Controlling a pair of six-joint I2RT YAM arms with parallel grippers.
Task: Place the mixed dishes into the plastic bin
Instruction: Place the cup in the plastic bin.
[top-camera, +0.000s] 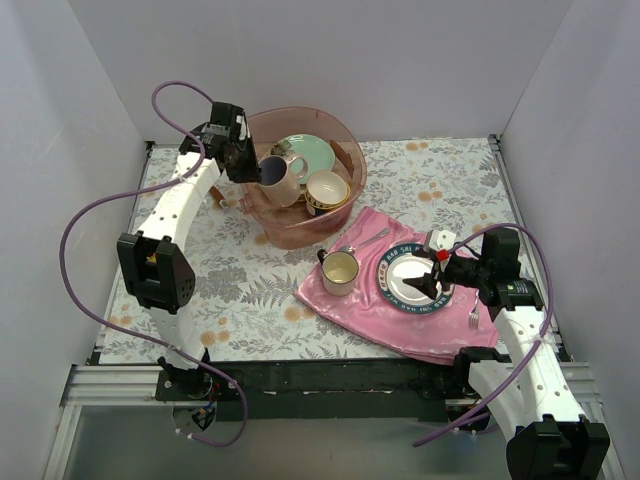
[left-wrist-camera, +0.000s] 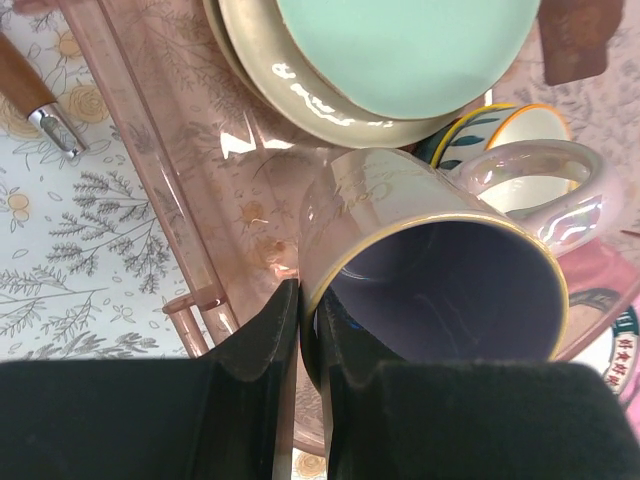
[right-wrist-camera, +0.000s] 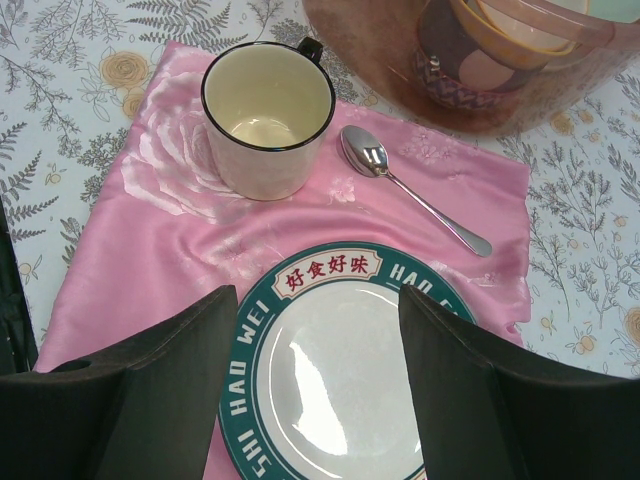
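My left gripper (top-camera: 245, 165) is shut on the rim of the pale mug with purple inside (top-camera: 283, 178) and holds it tilted inside the plastic bin (top-camera: 300, 113). In the left wrist view the fingers pinch the mug's wall (left-wrist-camera: 400, 210), one inside and one outside. In the bin lie the mint-green plate (top-camera: 305, 152) on a cream plate (left-wrist-camera: 270, 60), and a stack of small bowls. My right gripper (top-camera: 428, 283) is open and empty, just above the dark-blue-rimmed lettered plate (right-wrist-camera: 330, 380).
A pink cloth (top-camera: 350, 305) lies right of centre with the lettered plate (top-camera: 405, 268), a cream cup (top-camera: 340, 271), a spoon (top-camera: 365, 242) and a fork (top-camera: 474, 318) on it. A wooden-handled utensil (left-wrist-camera: 35, 100) lies left of the bin.
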